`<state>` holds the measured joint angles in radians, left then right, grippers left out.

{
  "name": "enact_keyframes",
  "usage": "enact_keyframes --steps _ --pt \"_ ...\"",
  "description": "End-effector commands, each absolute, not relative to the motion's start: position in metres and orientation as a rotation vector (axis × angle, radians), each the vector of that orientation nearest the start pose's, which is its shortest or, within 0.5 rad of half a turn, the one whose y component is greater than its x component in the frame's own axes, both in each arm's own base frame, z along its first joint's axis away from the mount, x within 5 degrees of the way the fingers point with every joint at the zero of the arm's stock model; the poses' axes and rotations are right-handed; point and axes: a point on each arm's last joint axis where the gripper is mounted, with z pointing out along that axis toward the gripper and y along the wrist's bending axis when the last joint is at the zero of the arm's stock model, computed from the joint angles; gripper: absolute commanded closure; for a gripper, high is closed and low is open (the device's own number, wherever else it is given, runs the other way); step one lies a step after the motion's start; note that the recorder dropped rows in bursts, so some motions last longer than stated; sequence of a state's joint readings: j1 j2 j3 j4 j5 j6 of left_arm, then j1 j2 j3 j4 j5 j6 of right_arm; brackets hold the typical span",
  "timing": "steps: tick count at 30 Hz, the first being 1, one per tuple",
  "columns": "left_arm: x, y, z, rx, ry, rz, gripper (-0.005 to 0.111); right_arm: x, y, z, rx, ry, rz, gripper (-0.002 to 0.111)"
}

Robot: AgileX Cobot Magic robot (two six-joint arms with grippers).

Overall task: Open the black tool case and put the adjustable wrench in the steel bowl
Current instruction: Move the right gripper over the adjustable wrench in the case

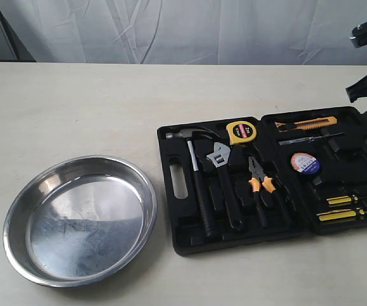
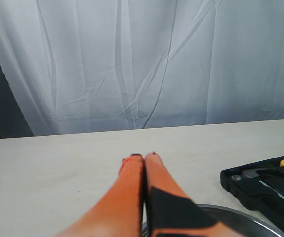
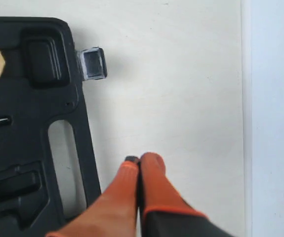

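The left tool (image 2: pixel 144 157) has its orange fingers pressed together with nothing between them. It points across bare worktop (image 2: pixel 58 163) toward a white curtain (image 2: pixel 132 64). The right tool (image 3: pixel 139 159) is likewise pressed together and empty, its tips over bare worktop just beside the handle edge of the black tool case (image 3: pixel 28 148). A small clear latch (image 3: pixel 93 63) sticks out from that edge.

In the exterior view the black tool case (image 1: pixel 170 159) lies fully open and flat on the worktop (image 1: pixel 74 108), both halves facing up. The adjustable wrench (image 1: pixel 228 191) is seated in the left half, with its silver head toward the far side and its black handle toward the near side. It lies between the hammer (image 1: pixel 199 185) and the orange-handled pliers (image 1: pixel 260 185). A yellow tape measure (image 1: pixel 242 132) sits just beyond the wrench head; its label carries print too small to read.

The right half holds an orange utility knife (image 1: pixel 307 122) and a roll of tape (image 1: pixel 304 164) with a blue, red and white label, illegible. Near them lie yellow-handled screwdrivers (image 1: pixel 339 209).

The steel bowl (image 1: pixel 81 217) stands empty on the worktop, left of the case and near it.
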<state>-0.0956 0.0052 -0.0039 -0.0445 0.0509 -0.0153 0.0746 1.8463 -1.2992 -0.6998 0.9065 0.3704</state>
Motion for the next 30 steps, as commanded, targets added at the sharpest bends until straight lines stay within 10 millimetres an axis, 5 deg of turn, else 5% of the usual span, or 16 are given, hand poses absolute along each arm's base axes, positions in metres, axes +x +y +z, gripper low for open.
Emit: enact_keyframes --steps 1,5,11,17,20,27,30 --pt "0.056 -0.006 0.208 0.038 1.537 -0.126 0.107 0.376 -0.018 0.221 -0.091 2.718 -0.713 0.109" --pt "0.056 -0.006 0.208 0.038 1.537 -0.126 0.107 0.373 -0.001 0.216 0.016 2.795 -0.419 0.109" --pt "0.056 -0.006 0.208 0.038 1.537 -0.126 0.107 0.365 0.073 0.212 -0.306 2.833 0.184 0.109" --pt "0.056 -0.006 0.208 0.038 1.537 -0.126 0.107 0.345 0.164 0.210 -0.617 2.703 0.285 0.109" --pt "0.056 -0.006 0.208 0.038 1.537 -0.126 0.107 0.338 0.195 0.197 -0.651 2.693 0.300 0.105" --pt "0.056 -0.006 0.208 0.038 1.537 -0.126 0.107 0.336 0.207 0.167 -0.600 2.792 0.280 0.058" --pt "0.056 -0.006 0.208 0.038 1.537 -0.126 0.107 0.334 0.202 0.163 -0.592 2.843 0.211 0.058"
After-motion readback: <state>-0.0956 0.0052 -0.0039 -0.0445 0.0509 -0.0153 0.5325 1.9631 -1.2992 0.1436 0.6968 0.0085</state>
